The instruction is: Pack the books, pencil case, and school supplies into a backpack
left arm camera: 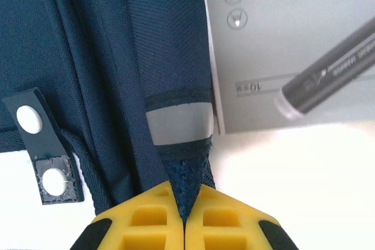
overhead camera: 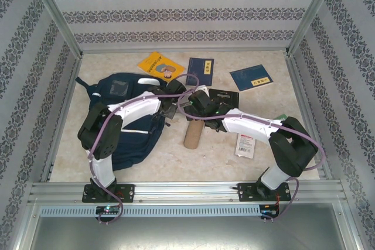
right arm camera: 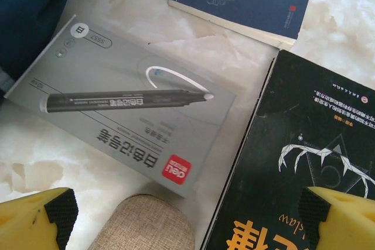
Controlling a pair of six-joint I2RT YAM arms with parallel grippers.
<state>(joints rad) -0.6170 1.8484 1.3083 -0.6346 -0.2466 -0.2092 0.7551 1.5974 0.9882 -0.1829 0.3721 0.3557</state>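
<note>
On the pale marbled table (overhead camera: 199,165), your left gripper (left arm camera: 184,226) pinches the soft strap (left arm camera: 181,174) of the backpack (overhead camera: 120,89). The right gripper (right arm camera: 190,218) hangs wide open, empty, over the tan pencil case (right arm camera: 146,226). It looks light and squashy: grasp across its middle.

backpack (overhead camera: 133,141): navy, some white and grey patches and stripes
yellow book (overhead camera: 157,64): bright yellow, obviously
navy books (overhead camera: 200,71): dark blue, pale labels
black book (right arm camera: 310,144): black, gold lettering, white line drawing
box (right arm camera: 135,139): flat grey, red logo tag, dark pen pic
pencil case (overhead camera: 193,136): plain tan
packet (overhead camera: 245,144): white, red print
bench (overhead camera: 281,95): creamy marble look
fingers (right arm camera: 35,218): yellow, black pads
</note>
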